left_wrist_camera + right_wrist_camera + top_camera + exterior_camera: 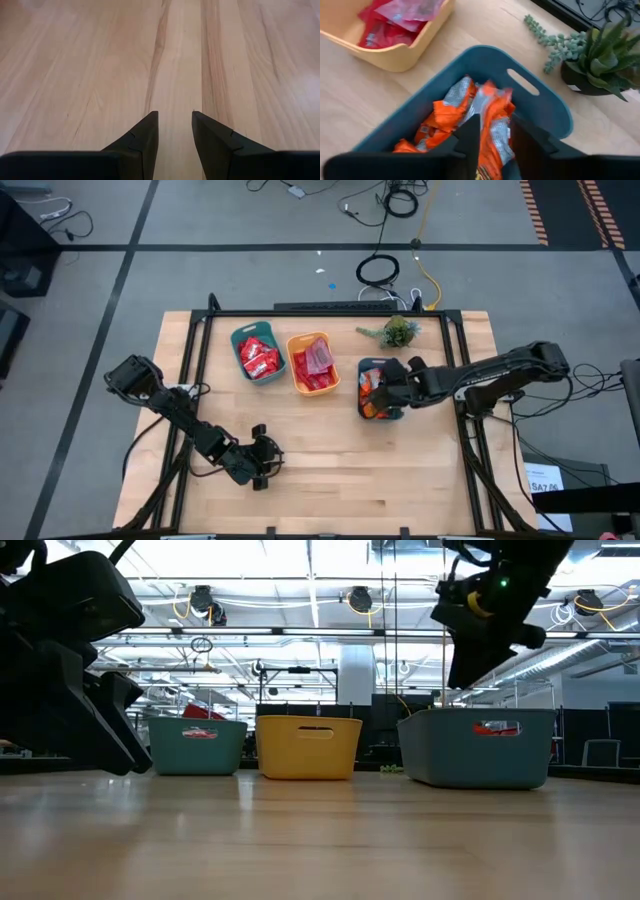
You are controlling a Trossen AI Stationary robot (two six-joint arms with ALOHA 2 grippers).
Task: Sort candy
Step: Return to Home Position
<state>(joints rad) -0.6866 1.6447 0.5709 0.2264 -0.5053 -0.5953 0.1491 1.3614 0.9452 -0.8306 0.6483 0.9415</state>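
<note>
Three bins stand in a row on the wooden table: a teal bin [256, 354] with red candy [260, 360], an orange bin [313, 366] with red and pale pink candy [400, 20], and a second teal bin [381, 390] with orange candy [445, 117]. My right gripper [496, 120] hangs over this second teal bin, its fingers on either side of an orange candy. It also shows in the high view [380, 392]. My left gripper [175, 114] is open by a narrow gap and empty, low over bare wood near the table's front left [262, 464]. My right gripper has an orange-and-silver candy wrapper [492, 137] between its two fingers. It comes from above, slanting down into the teal bin. The wrapper stands up between the fingers over the pile of orange candy. Whether it is lifted clear of the pile I cannot tell.
A small green plant [398, 332] in a dark pot stands behind the right teal bin, near the table's far edge. A black frame rail [330, 310] runs along the far edge and the sides. Bare wood [350, 470] lies in front of the bins.
</note>
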